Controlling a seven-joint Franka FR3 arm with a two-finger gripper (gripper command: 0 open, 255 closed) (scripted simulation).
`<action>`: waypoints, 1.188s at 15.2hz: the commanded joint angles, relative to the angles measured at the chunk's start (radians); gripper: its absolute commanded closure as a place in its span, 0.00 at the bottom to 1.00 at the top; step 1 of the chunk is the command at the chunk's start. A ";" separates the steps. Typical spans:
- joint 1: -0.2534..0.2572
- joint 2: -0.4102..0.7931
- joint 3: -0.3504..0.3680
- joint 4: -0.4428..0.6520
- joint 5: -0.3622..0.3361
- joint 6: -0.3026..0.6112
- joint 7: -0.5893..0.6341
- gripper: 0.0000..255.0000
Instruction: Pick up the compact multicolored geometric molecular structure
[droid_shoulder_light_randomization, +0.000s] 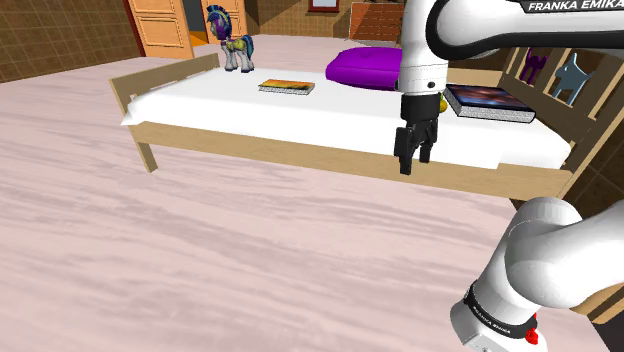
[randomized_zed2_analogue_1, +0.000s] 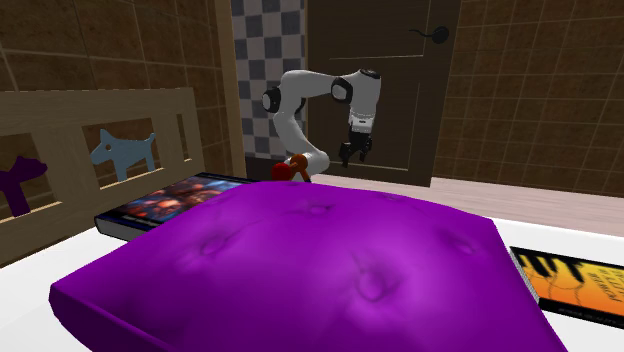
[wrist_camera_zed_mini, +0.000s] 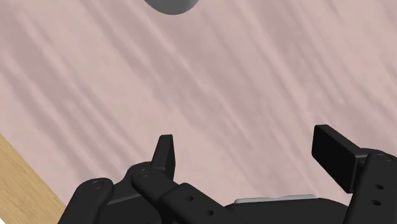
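1. Closest to the wrist lens: black fingers (wrist_camera_zed_mini: 164, 153), spread apart, clasping nothing.
2. Probably the molecular structure (droid_shoulder_light_randomization: 440, 104): a small yellowish piece peeking out beside the white wrist in the shoulder view, resting on the bed (droid_shoulder_light_randomization: 330, 115), mostly hidden by the arm; identity not certain.
3. Just beside it, a dark-covered book (droid_shoulder_light_randomization: 488, 103); farther along the mattress, a purple cushion (droid_shoulder_light_randomization: 365, 67), a thin book (droid_shoulder_light_randomization: 287, 87) and a toy pony (droid_shoulder_light_randomization: 232, 40).
4. Gripper (droid_shoulder_light_randomization: 413, 152) pointing down over the pinkish floor (wrist_camera_zed_mini: 222, 76), short of the bed's wooden rail, apart from the target.
5. Judged progress: barely begun. Nothing reached, nothing grasped. Left to do: cross the rail, come down over the structure, close, lift.
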 joint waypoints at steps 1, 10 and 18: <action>0.000 0.000 0.000 0.000 0.000 0.000 0.000 0.00; -0.075 0.145 -0.145 0.189 -0.099 0.037 -0.105 0.00; -0.120 0.300 -0.272 0.404 -0.127 0.053 -0.202 0.00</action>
